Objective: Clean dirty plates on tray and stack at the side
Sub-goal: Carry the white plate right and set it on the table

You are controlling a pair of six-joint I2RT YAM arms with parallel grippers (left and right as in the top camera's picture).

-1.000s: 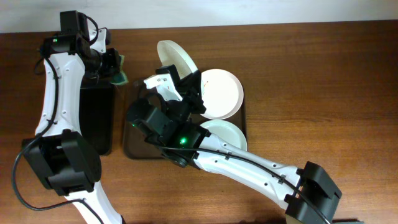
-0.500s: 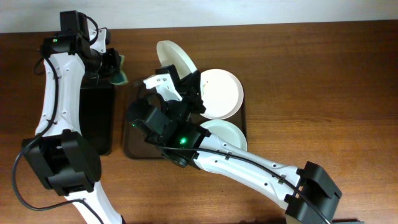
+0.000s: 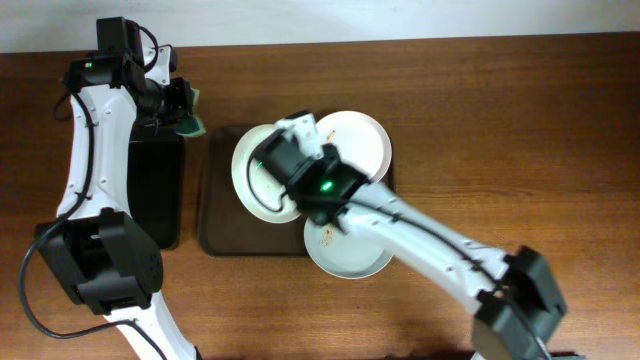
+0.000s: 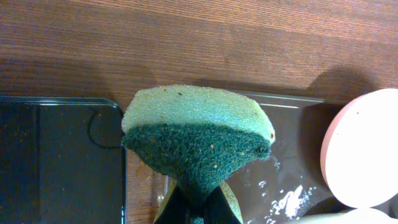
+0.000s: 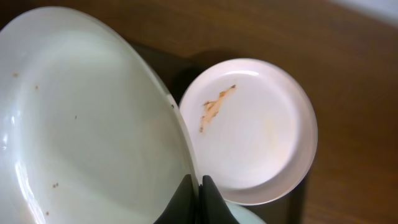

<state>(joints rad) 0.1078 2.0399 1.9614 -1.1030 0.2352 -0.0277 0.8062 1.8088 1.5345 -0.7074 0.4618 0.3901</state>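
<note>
1. Our left gripper (image 4: pixel 198 204) is clamped shut on a green sponge (image 4: pixel 196 134), at the upper left of the overhead frame, by the black tray's (image 3: pixel 155 190) top corner.
2. Our right gripper (image 5: pixel 199 190) pinches the rim of the held plate (image 3: pixel 258 180), over the left half of the dark brown tray (image 3: pixel 215 235).
3. A second plate (image 3: pixel 360 140) lies at the tray's upper right.
4. A third plate (image 3: pixel 345 255), brown-stained, sits at the tray's lower edge, toward the wooden bench (image 3: pixel 520 130).
</note>
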